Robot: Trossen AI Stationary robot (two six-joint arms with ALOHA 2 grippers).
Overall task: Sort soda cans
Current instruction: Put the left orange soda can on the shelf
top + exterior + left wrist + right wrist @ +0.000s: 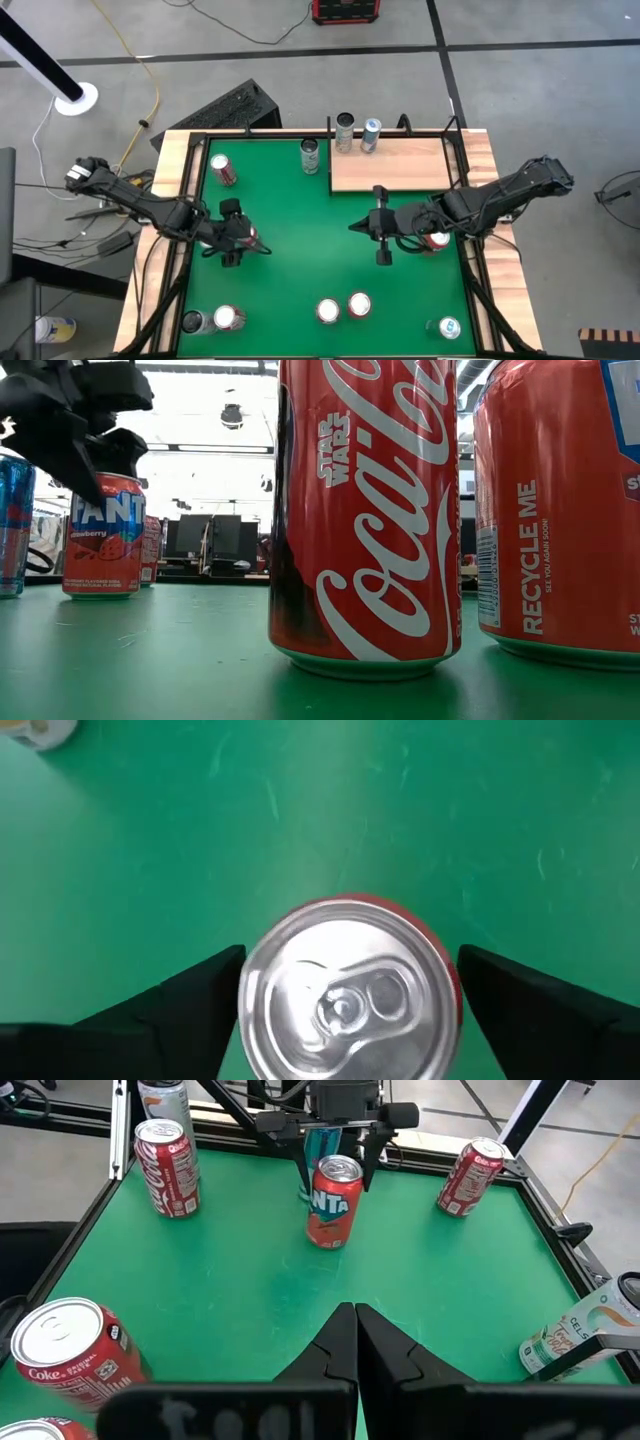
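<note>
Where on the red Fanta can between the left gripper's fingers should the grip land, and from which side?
Grip the Fanta can on its round side wall, upper body just under the rim, coming down at a slant from above, from the left arm's side. It stands upright on the green mat with no neighbour touching it, and the left gripper is already over it, one finger on each side, not yet clamped.

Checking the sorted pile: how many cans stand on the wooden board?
2: a silver-grey can and a blue-and-silver can, side by side at the back left corner of the wooden board. Nothing covers the board, so none seems hidden.
</note>
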